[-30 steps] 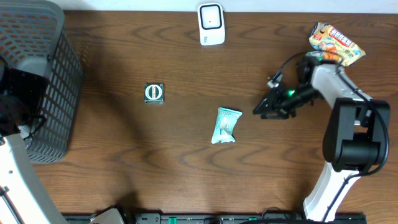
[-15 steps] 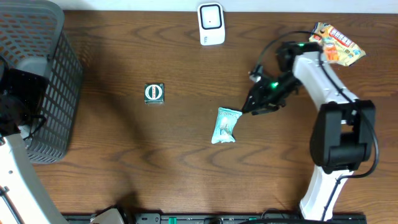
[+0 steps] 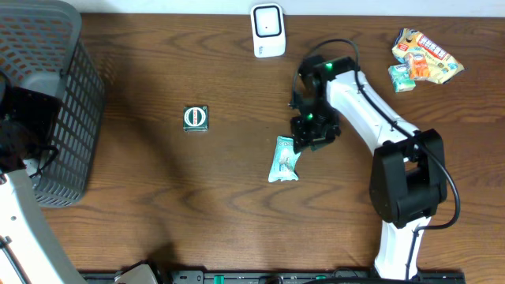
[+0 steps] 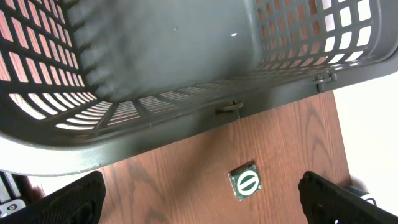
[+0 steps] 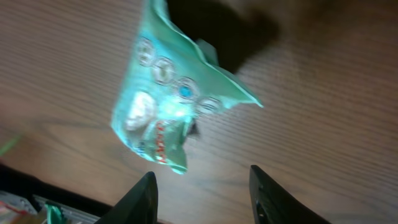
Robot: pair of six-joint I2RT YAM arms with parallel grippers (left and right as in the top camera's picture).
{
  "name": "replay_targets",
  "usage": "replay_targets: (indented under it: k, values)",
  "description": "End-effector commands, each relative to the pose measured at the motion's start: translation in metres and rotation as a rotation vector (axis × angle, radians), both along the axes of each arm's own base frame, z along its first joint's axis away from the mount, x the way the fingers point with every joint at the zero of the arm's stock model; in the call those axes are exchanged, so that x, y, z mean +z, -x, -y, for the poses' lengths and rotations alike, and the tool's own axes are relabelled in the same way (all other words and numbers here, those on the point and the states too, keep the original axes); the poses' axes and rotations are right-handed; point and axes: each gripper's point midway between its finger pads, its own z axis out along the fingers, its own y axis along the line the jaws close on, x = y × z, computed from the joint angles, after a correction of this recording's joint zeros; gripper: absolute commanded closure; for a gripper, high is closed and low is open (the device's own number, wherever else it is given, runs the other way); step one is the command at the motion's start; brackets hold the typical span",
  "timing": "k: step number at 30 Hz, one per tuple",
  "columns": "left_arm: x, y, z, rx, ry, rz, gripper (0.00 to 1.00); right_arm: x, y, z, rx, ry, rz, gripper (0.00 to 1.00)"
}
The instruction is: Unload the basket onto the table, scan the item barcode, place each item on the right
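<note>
A teal snack packet (image 3: 284, 159) lies flat mid-table; in the right wrist view the packet (image 5: 168, 118) fills the upper left, slightly blurred. My right gripper (image 3: 310, 134) hovers just beside the packet's upper right end. Its jaws (image 5: 202, 190) stand apart with only bare wood between them, and the packet's lower edge sits just ahead of the left fingertip (image 5: 142, 198). No barcode shows on the packet. A white scanner (image 3: 267, 30) stands at the back edge. My left gripper (image 4: 202, 205) is wide open and empty beside the basket, with a small green square item (image 4: 246, 182) on the wood ahead of it.
A grey mesh basket (image 3: 47, 95) fills the far left; its wall (image 4: 186, 124) looms over the left wrist view. The green square item (image 3: 195, 118) lies left of centre. Orange snack packets (image 3: 426, 54) and a small green one (image 3: 401, 76) sit at the back right.
My right arm has swung left from the right side of the table and now hangs by the teal packet. The left arm and all items stayed still.
</note>
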Motion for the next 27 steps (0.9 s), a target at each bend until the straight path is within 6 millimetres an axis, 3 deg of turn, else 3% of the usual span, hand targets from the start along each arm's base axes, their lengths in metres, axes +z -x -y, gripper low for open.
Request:
replay_targets:
  k: [1, 7, 8, 10, 16, 27]
  values:
    - [0.000, 0.001, -0.002, 0.008, -0.003, -0.002, 0.03, 0.016, -0.008, -0.012, 0.009, 0.021, 0.065, 0.57]
    - [0.000, 0.001, -0.002, 0.008, -0.003, -0.002, 0.02, 0.019, 0.000, -0.032, 0.059, 0.018, 0.076, 0.40]
    - [0.000, 0.001, -0.002, 0.008, -0.003, -0.002, 0.03, 0.019, 0.001, -0.032, 0.061, 0.033, 0.081, 0.30]
    - [0.000, 0.001, -0.002, 0.008, -0.003, -0.002, 0.02, 0.017, 0.000, -0.028, 0.040, 0.110, 0.109, 0.28]
    - [0.001, 0.001, -0.002, 0.008, -0.003, -0.002, 0.03, 0.013, -0.006, -0.014, -0.002, 0.364, 0.248, 0.29]
    - [0.000, 0.001, -0.002, 0.008, -0.003, -0.002, 0.03, -0.019, 0.011, -0.062, 0.080, 0.345, 0.362, 0.36]
